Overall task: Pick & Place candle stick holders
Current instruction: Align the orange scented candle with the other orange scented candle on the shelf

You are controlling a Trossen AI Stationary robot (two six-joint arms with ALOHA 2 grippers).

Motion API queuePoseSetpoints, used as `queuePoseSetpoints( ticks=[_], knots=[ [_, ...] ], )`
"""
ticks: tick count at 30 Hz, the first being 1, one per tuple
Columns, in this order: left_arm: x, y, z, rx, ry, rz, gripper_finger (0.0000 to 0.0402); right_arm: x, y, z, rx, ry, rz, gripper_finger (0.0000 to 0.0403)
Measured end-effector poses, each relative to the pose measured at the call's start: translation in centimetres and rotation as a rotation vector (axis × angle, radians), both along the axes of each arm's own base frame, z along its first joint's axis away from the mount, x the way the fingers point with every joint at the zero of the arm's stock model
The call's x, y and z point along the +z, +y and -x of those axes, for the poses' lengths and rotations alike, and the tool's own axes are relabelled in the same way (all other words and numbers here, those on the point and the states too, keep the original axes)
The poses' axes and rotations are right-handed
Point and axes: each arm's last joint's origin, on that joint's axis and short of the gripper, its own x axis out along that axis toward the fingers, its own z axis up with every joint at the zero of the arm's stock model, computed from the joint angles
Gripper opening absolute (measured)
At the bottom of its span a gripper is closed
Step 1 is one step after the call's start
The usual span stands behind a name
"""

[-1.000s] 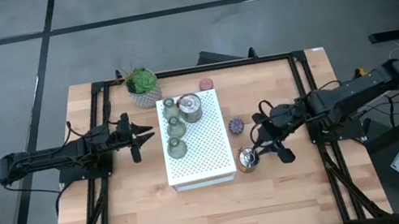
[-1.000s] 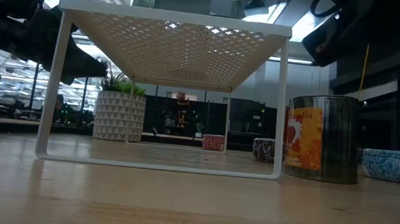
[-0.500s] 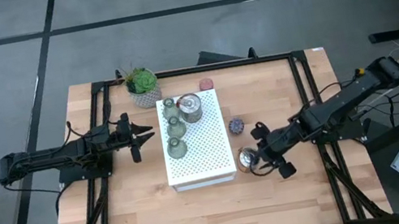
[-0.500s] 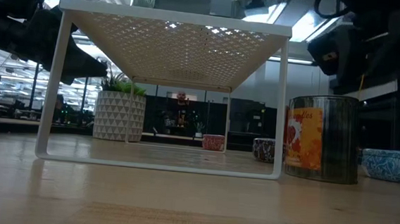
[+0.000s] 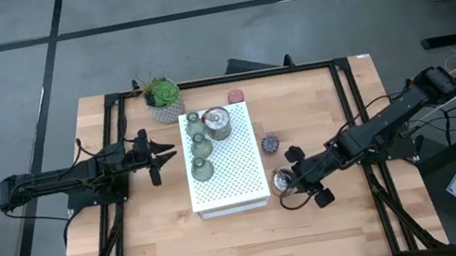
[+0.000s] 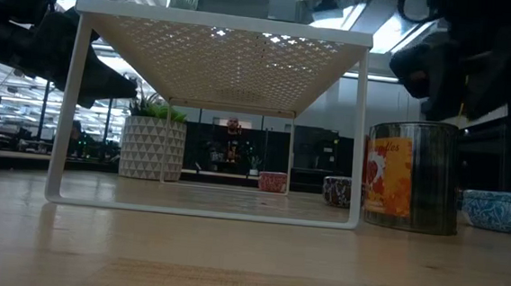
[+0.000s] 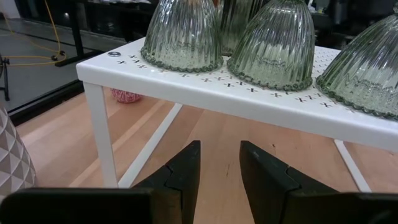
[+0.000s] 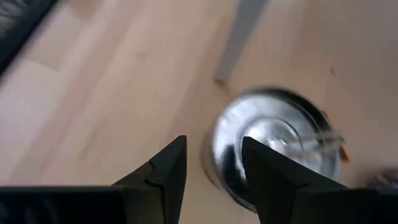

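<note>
A round silvery metal holder (image 5: 283, 179) stands on the table by the white perforated box's (image 5: 235, 176) near right corner; it also shows in the right wrist view (image 8: 273, 146). My right gripper (image 5: 295, 180) is open just over it. In the right wrist view (image 8: 213, 169) one finger is over the holder's hollow and one outside its rim; I cannot tell if they touch. Three olive-green glass holders (image 5: 200, 142) and a second metal holder (image 5: 218, 122) stand on the box. My left gripper (image 5: 164, 155) is open and empty left of the box.
A pink holder (image 5: 236, 96) stands on the table beyond the box's far edge and a purple one (image 5: 269, 144) right of the box. A blue holder (image 6: 500, 211) shows at the right in the low view. A green plant in a white pot (image 5: 164, 99) stands at the far left.
My right gripper has gone toward the table's near edge and a little left, down toward the silvery holder beside the box, and has turned so that its fingers point at the holder. The holder has stayed in place.
</note>
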Motion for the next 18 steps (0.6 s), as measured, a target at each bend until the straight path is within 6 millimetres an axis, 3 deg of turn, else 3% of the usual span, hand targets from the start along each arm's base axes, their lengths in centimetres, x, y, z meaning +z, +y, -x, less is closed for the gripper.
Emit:
queuePoseSetpoints(
  ticks=[10, 18],
  knots=[
    [0.01, 0.0, 0.0, 0.0, -0.001, 0.0, 0.0107, -0.97, 0.12, -0.34, -0.008, 0.047, 0.03, 0.0147],
    [0.01, 0.0, 0.0, 0.0, 0.0, 0.0, 0.0107, -0.97, 0.17, -0.37, -0.002, 0.046, 0.02, 0.0056]
  ],
)
